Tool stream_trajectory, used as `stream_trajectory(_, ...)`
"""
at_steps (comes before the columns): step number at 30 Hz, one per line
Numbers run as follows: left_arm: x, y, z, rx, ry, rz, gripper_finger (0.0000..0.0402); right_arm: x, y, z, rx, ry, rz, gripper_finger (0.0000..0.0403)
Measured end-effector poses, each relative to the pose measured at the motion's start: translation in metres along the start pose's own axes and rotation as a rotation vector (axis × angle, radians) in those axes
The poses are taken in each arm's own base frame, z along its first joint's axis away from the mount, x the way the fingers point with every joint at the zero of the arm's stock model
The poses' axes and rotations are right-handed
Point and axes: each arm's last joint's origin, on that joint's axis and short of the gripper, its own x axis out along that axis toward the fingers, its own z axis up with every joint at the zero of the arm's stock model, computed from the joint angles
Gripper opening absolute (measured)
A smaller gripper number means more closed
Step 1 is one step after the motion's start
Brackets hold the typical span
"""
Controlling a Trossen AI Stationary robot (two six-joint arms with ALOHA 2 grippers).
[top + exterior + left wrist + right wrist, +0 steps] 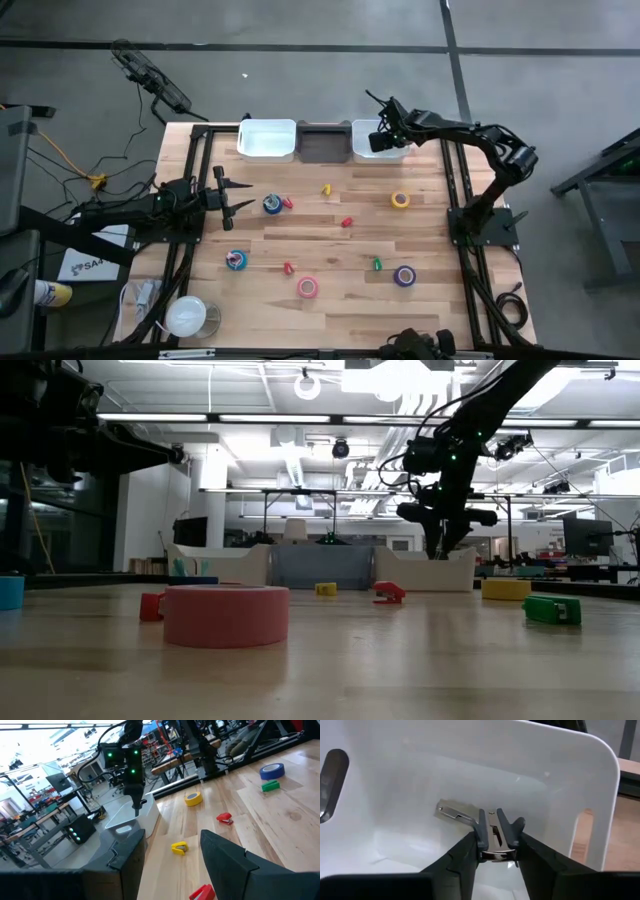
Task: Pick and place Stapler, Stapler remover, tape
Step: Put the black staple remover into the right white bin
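Wooden table (330, 300) with three bins at the far edge: two white, one grey (324, 141). Five tape rolls scattered: blue (272, 204), teal (236, 260), pink (308, 288), purple (404, 276), yellow (400, 199). Right gripper (492, 827) reaching down inside the right white bin (600, 780), fingers narrowly parted around a metal stapler remover (492, 845). Left gripper (243, 194) hovering open near the blue roll, empty.

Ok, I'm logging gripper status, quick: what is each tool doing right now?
Left tool: open, holding nothing, above the table near the blue tape.
Right tool: inside the white bin, fingers narrowly parted around a metal piece.
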Motion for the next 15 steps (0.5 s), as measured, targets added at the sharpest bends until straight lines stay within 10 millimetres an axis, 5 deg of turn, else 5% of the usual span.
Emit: stream_trajectory(15, 0.0, -0.0001, -0.0001, 0.0, 0.0, 0.0, 0.0186, 0.0, 0.0006, -0.0004, -0.009, 0.011, 0.018, 0.0221)
